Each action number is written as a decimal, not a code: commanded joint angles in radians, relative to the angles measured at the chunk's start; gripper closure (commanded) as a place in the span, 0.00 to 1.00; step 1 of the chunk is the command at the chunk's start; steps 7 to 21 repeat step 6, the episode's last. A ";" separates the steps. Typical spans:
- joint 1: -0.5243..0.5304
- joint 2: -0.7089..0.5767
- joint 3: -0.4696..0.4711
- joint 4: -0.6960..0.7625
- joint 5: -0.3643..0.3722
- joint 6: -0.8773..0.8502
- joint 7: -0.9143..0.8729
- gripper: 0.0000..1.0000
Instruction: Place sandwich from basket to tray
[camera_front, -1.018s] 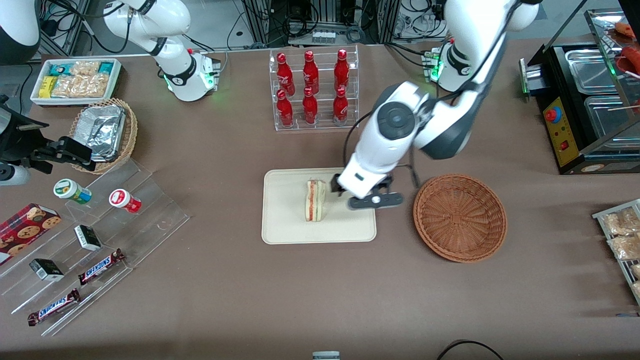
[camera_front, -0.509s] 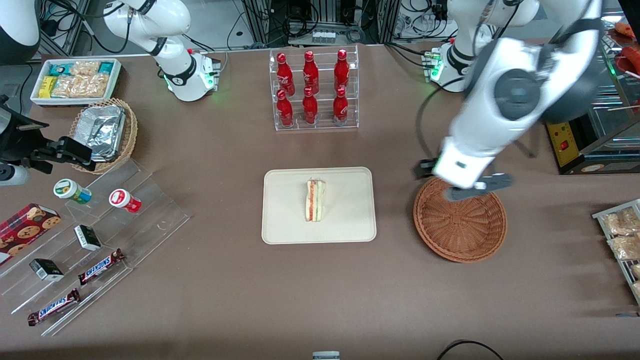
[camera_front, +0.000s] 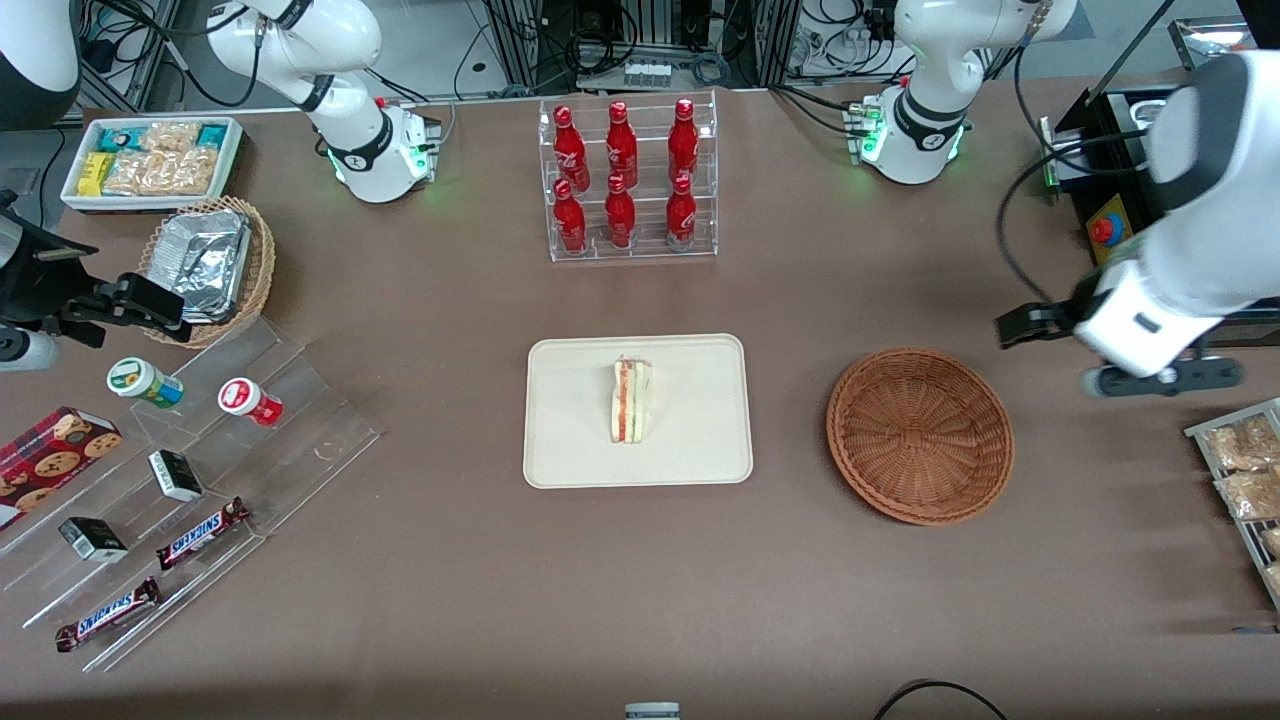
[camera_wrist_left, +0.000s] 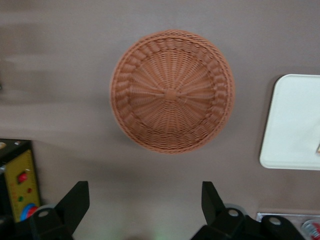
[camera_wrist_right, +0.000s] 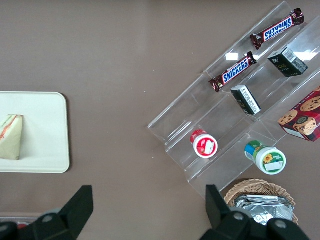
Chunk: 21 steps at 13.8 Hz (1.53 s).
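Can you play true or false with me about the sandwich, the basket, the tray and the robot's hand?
1. The sandwich lies on the tray. True.
2. The basket has a sandwich in it. False: nothing lies in it.
3. The gripper is squeezing the sandwich. False: its fingers are apart and hold nothing.
4. The gripper is above the table toward the working arm's end, away from the tray. True.
5. The basket sits on the tray. False: it stands on the table beside the tray, apart from it.
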 joint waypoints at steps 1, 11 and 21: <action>0.016 -0.039 -0.013 -0.005 -0.005 -0.011 0.036 0.01; 0.006 -0.002 -0.018 0.083 0.004 -0.025 0.034 0.01; 0.006 -0.002 -0.018 0.083 0.004 -0.025 0.034 0.01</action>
